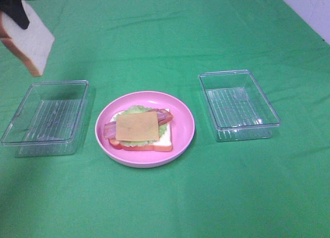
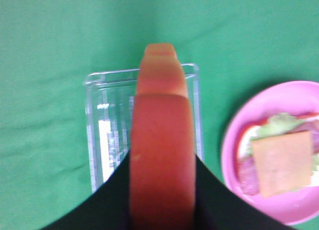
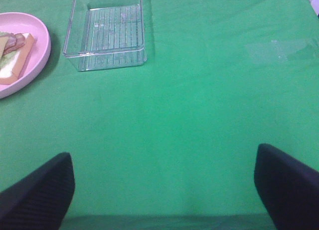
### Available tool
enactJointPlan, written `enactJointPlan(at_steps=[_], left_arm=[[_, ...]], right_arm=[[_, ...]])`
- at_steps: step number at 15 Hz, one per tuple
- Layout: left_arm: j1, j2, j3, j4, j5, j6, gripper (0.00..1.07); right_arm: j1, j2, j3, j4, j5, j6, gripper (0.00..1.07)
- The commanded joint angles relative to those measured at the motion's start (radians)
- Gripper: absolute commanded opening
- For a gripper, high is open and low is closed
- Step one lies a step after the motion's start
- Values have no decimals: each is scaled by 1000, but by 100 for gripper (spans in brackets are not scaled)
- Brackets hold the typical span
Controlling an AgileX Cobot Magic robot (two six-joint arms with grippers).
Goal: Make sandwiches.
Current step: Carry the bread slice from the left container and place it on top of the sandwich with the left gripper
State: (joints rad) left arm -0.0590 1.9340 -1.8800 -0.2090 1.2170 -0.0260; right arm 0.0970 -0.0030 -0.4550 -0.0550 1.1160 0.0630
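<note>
High at the far left, my left gripper is shut on a white bread slice with an orange-brown crust, held tilted above the table. The left wrist view shows that slice edge-on between the black fingers. On the pink plate lies the open stack: a bottom bread slice, lettuce, bacon and a yellow cheese square on top. My right gripper is open over bare cloth, holding nothing, and it is out of the high view.
A clear plastic box stands left of the plate, below the held slice. A second clear box stands right of the plate. Green cloth covers the table.
</note>
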Motion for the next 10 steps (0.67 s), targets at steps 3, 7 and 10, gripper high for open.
enactJointPlan(at_steps=[3,7,10], left_arm=[[-3,-160,233,-305,9,152,0],[-4,-226,631,-807,-135,530,0],[-16,-194,713,-896,-202,638,0]], right_arm=[[0,-33,1,-3,-13,-15,93],[0,-33,1,-3,-13,-15,93],[0,-33,1,-3,-13,-15,93]])
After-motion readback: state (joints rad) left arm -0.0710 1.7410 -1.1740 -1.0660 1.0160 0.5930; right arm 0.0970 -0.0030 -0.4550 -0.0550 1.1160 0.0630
